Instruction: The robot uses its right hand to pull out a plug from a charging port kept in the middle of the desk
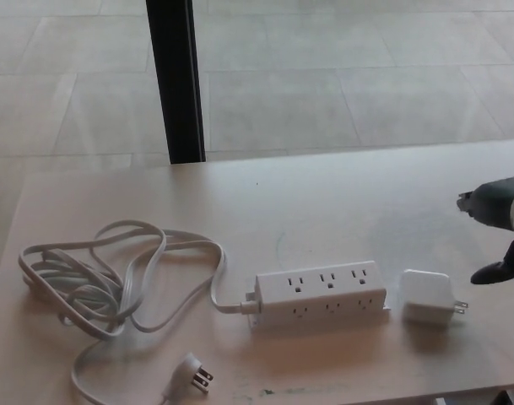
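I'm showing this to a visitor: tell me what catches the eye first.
The white power strip lies mid-desk, every outlet empty, its cord tangled in loops to the left and ending in a loose plug near the front edge. A white charger block lies just right of the strip, prongs pointing at the right hand, which hovers apart at the edge.
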{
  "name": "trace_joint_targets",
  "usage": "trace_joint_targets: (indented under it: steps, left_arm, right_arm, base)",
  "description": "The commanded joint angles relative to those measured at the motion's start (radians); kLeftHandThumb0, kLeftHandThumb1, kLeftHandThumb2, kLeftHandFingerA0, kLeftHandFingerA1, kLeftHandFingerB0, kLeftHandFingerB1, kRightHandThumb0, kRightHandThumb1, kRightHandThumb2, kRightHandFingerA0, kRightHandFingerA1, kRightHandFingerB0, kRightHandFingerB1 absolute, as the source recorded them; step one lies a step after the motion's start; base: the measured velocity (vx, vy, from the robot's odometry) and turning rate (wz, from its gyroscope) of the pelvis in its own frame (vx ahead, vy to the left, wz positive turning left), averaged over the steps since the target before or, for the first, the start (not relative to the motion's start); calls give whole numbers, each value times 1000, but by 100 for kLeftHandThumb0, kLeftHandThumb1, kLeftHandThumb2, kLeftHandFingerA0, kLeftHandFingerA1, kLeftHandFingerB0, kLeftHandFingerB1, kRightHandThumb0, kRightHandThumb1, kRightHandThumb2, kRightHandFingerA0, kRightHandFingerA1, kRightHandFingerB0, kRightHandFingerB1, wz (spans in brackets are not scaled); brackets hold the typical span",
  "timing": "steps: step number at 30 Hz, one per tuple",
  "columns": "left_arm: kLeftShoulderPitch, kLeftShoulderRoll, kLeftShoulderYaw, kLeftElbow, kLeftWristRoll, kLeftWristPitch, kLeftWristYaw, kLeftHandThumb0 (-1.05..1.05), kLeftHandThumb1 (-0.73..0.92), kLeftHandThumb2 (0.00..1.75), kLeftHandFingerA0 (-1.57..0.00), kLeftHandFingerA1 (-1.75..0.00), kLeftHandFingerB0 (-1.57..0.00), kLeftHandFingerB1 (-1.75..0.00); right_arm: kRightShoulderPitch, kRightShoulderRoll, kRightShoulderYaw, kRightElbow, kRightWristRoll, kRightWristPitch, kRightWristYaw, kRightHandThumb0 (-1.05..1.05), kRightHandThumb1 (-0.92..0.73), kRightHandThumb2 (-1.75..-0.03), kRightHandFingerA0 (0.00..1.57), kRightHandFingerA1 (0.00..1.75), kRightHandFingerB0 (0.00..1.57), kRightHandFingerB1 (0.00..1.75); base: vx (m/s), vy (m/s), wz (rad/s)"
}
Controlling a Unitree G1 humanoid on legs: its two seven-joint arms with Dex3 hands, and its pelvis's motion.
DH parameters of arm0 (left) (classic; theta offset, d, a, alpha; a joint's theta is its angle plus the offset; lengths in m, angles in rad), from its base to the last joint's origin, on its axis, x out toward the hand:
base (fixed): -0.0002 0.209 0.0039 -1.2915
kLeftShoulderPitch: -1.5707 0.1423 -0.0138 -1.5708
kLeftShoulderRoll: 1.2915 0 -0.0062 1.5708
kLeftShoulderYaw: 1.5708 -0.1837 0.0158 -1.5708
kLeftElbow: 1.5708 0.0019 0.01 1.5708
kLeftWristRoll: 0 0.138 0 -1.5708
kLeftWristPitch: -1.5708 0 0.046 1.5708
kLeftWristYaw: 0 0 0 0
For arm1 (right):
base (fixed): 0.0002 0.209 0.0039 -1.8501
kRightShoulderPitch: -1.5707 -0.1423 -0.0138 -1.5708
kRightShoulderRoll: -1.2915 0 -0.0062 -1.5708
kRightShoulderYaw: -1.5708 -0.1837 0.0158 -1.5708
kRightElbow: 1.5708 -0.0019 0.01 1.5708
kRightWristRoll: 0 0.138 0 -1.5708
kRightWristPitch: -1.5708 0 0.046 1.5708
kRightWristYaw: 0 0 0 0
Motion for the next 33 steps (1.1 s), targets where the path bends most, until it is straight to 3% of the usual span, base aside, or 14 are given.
trace_joint_targets:
  steps: [1, 5, 7, 9, 10, 11, 19, 20, 21, 22, 23, 26, 32, 33]
  left_arm:
    - [-3, 19, 1, 15, -7, -20, 1, -86, 83, 92, -69, -55, -44, -46]
    - [7, 19, 11, 10, -16, -27, 3, -80, 92, 81, -70, -53, -46, -42]
    - [17, 19, 11, 3, -14, -29, 4, -79, 92, 80, -73, -53, -49, -41]
    - [19, 18, 18, 1, -24, -17, -3, -81, 92, 79, -71, -54, -48, -42]
    - [18, 21, 22, 8, -27, -16, -9, -86, 81, 92, -68, -56, -44, -46]
    - [19, 22, 22, 10, -26, -18, -9, -86, 81, 92, -68, -56, -44, -46]
    - [27, 19, 35, 32, -41, -34, -27, -88, 80, 92, -67, -57, -43, -47]
    - [28, 18, 37, 31, -43, -33, -28, -81, 92, 79, -71, -52, -47, -40]
    - [27, 17, 32, 31, -36, -32, -20, -87, 81, 92, -68, -57, -44, -46]
    - [24, 18, 28, 37, -31, -34, -15, -87, 81, 92, -68, -57, -44, -46]
    - [20, 19, 30, 48, -32, -36, -17, -81, 92, 79, -68, -51, -47, -41]
    - [23, 20, 23, 40, -23, -38, -4, -87, 82, 93, -69, -57, -45, -46]
    - [4, 9, 29, 54, -32, -34, -2, -80, 92, 78, -73, -52, -50, -40]
    - [4, 12, 29, 50, -31, -27, 2, -84, 92, 81, -71, -53, -46, -40]
  right_arm:
    - [-3, -139, -153, -90, 107, -27, 72, -94, -52, -91, 81, 116, 3, 25]
    - [122, -268, -380, -175, 235, -55, 29, -91, -66, -63, 78, 139, 12, 25]
    - [168, -302, -444, -179, 255, -62, 16, -103, -62, -95, 78, 127, 3, 26]
    - [300, -359, -609, -195, 309, -90, -48, -94, -75, -64, 66, 140, 10, 26]
    - [440, -369, -821, -183, 359, -65, -88, -92, -59, -99, 97, 130, 3, 30]
    - [470, -369, -870, -171, 372, -75, -98, -92, -59, -99, 97, 130, 3, 30]
    - [803, -283, -1284, 156, 504, -234, -399, -105, -56, -109, 131, 144, 7, 82]
    - [833, -263, -1315, 188, 522, -239, -430, -105, -83, -71, 127, 140, 0, 110]
    - [850, -236, -1348, 208, 543, -224, -448, -105, -55, -108, 128, 129, 11, 86]
    - [865, -221, -1365, 222, 555, -229, -463, -105, -55, -108, 128, 129, 11, 86]
    - [881, -196, -1388, 247, 579, -229, -479, -105, -85, -70, 139, 128, 0, 117]
    - [893, -116, -1443, 383, 672, -246, -557, -105, -78, -66, 138, 122, 0, 124]
    - [871, 8, -1530, 460, 755, -200, -635, -105, -83, -60, 126, 116, 1, 108]
    - [876, 36, -1527, 456, 754, -202, -641, -105, -57, -105, 133, 120, 11, 84]
  base:
    - [0, 0, 0]
    - [0, 0, 0]
    - [0, 0, 0]
    - [0, 0, 0]
    - [0, 0, 0]
    - [0, 0, 0]
    - [0, 0, 0]
    - [0, 0, 0]
    - [0, 0, 0]
    - [0, 0, 0]
    - [0, 0, 0]
    - [0, 0, 0]
    - [0, 0, 0]
    - [0, 0, 0]
